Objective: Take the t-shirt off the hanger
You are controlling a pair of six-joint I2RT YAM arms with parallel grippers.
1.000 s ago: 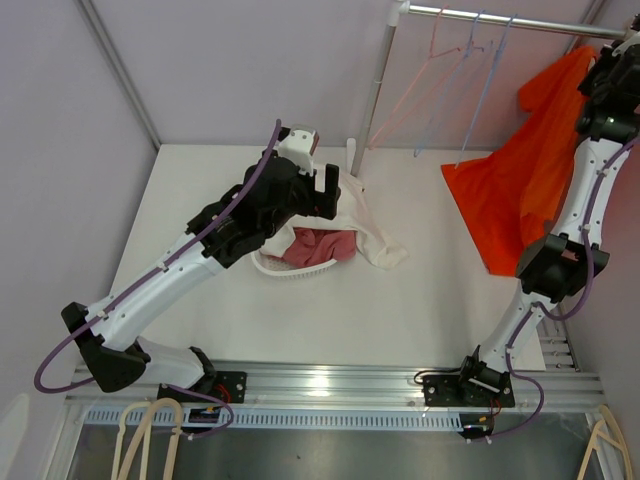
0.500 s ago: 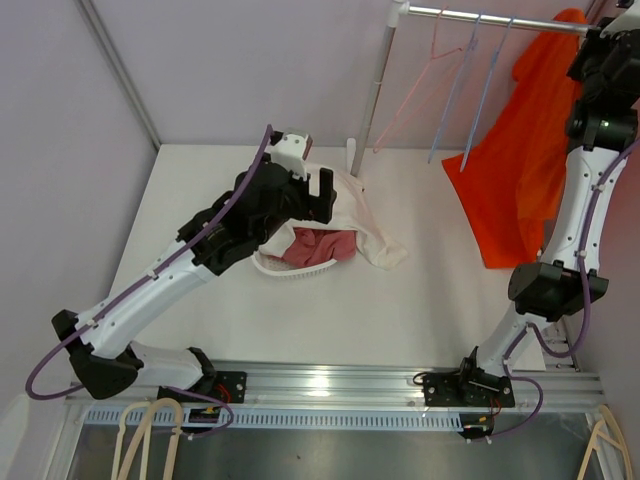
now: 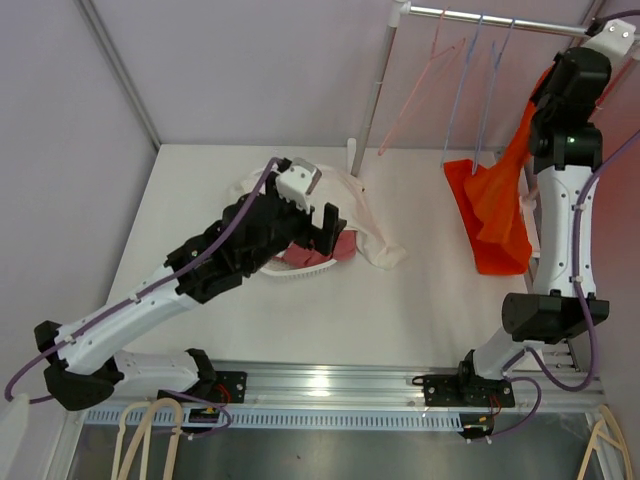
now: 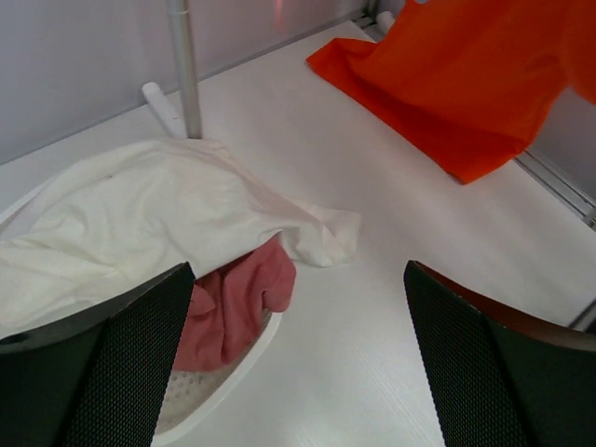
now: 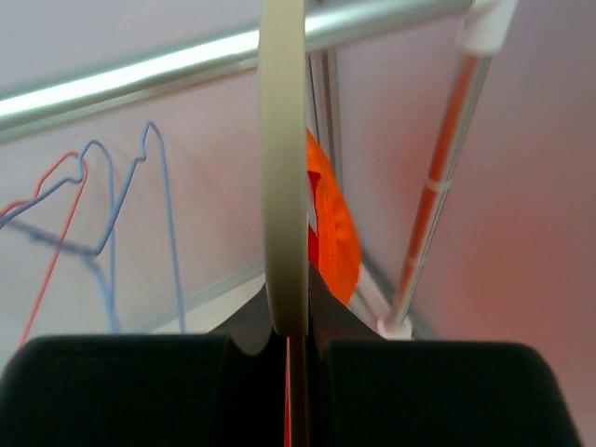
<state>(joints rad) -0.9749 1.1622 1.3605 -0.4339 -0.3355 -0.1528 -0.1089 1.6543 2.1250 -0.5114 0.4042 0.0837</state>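
A: Layout?

B: White table (image 3: pixel 430 300). The clothes rail (image 3: pixel 530 25) stands at its far right, and both arms are bolted on at the near edge.

A: Where's the task item?

B: The orange t-shirt (image 3: pixel 495 220) hangs under the rail right beside the right arm. Its lower part is spread on the table. No view shows whether it's seated on the hanger.

A: What else is on the table?

B: A white basket (image 3: pixel 285 272) sits left of centre. A white cloth (image 4: pixel 140 214) is draped over it and spills onto the table on the side toward the t-shirt. A pink cloth (image 4: pixel 237 303) lies inside, partly under the white one.

A: And the hanger?

B: It's a cream hanger (image 5: pixel 283 186), edge-on in the right wrist view, running up across the rail. There's orange fabric just behind it.

A: Grippers?

B: The right gripper (image 5: pixel 296 343) is up at the rail with its jaws closed, pinching the cream hanger between them. The left gripper (image 4: pixel 296 298) has its jaws spread wide with nothing between the fingers. It hovers above the basket and cloths, well apart from the t-shirt.
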